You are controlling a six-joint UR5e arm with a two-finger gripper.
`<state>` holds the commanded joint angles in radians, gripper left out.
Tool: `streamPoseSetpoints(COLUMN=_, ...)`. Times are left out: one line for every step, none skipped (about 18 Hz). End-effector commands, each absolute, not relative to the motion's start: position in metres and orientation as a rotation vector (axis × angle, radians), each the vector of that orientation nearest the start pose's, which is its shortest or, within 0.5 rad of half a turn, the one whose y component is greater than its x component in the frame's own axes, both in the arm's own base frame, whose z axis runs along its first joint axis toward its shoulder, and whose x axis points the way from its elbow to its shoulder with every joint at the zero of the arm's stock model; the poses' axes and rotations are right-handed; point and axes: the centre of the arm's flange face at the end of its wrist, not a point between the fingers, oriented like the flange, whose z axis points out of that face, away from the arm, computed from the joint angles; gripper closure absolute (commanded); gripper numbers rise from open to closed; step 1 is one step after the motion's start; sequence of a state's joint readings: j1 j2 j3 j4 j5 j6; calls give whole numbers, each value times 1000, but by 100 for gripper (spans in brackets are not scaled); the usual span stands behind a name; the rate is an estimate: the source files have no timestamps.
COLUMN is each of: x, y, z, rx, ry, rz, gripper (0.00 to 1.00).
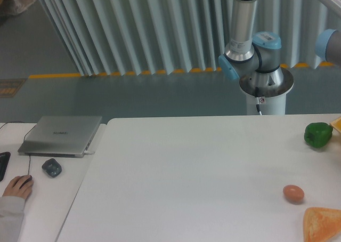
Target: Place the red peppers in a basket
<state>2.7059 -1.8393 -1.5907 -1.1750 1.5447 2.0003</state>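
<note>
You won't find any text you can read here. The closed laptop (61,135) carries a faint mark on its lid, and the robot's pedestal (265,98) has a small red-and-white sticker, but both are too small to make out.
</note>
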Motion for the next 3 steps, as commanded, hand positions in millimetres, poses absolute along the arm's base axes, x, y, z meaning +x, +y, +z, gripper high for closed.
streamPoseSetpoints(x=-486, y=375, z=373, rx=-2824, ry=1306, rz=165, gripper=0)
streamPoseSetpoints(x=-486, y=375, z=374, rx=-2823, ry=1306, rz=167, gripper=0)
streamPoseSetpoints(x=-486, y=375, z=374, rx=-2824, ry=1304, rz=167, gripper=0)
